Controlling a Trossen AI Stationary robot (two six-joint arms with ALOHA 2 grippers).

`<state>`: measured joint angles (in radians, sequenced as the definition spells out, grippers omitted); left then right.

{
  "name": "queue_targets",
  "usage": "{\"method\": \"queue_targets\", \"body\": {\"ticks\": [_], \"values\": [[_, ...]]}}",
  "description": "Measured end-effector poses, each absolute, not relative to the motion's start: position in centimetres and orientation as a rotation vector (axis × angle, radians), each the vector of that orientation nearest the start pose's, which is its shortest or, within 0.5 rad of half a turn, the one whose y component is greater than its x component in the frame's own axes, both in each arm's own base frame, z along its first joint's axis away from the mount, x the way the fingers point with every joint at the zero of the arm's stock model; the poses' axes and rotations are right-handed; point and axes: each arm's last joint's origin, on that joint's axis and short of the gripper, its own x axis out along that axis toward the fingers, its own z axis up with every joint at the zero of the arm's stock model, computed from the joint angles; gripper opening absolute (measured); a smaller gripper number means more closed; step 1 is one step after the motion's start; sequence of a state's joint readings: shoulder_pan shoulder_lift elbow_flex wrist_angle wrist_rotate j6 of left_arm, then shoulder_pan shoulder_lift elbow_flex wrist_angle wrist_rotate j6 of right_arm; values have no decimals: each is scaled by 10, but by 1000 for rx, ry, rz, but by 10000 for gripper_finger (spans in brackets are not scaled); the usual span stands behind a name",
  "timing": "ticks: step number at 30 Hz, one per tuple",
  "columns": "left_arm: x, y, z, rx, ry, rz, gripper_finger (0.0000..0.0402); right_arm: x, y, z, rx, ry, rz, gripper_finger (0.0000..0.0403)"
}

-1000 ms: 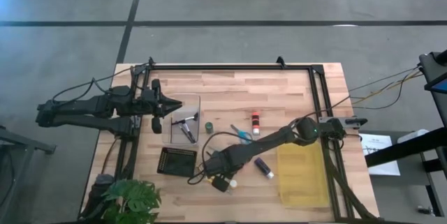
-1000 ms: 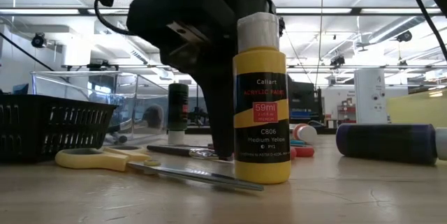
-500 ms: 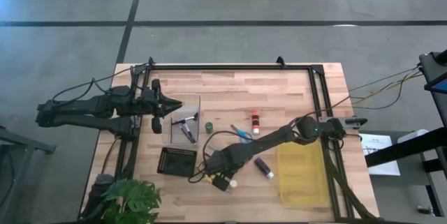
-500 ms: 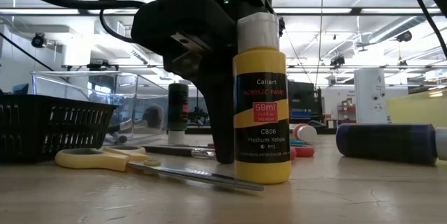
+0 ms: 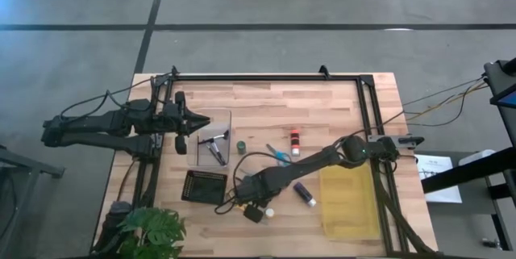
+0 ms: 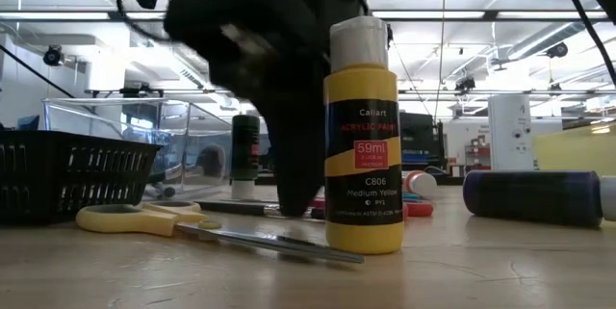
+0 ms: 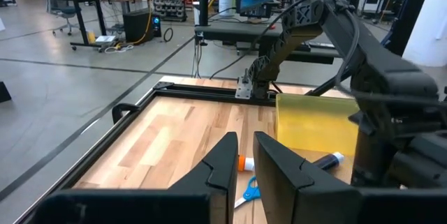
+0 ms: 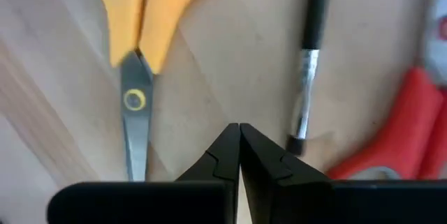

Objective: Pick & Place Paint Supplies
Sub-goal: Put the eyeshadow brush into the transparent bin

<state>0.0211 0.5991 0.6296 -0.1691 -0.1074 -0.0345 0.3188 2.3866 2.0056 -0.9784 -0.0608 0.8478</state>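
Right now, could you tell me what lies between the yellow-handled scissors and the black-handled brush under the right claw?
Bare wood only: in the right wrist view, the right claw, closed, points at the table between the yellow-handled scissors and the black-handled brush.

Both arms are dark, nearly black, built of slim jointed links with rounded housings at the joints. Thin black cables trail along the left arm [image 5: 105,123] and loop beside the right arm [image 5: 322,160]. Each end effector ends in two angular, tapering black fingers, the left end effector [image 7: 241,158] and the right end effector [image 8: 239,147] alike.
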Motion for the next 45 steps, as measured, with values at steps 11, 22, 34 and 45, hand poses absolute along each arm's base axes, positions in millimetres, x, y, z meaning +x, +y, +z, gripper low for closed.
{"method": "queue_targets", "body": {"ticks": [11, 22, 34, 45], "values": [[141, 6, 306, -28, 136, 130, 58, 460, 155, 177, 446, 1333, -295, 14], [141, 6, 306, -29, 137, 130, 58, 455, 153, 174, 465, 1377, -343, 124], [141, 6, 306, -31, 136, 130, 58, 448, 149, 158, 455, 1431, -386, 132], [141, 6, 306, -31, 136, 130, 58, 445, 143, 144, 442, 1447, -405, 132]]}}
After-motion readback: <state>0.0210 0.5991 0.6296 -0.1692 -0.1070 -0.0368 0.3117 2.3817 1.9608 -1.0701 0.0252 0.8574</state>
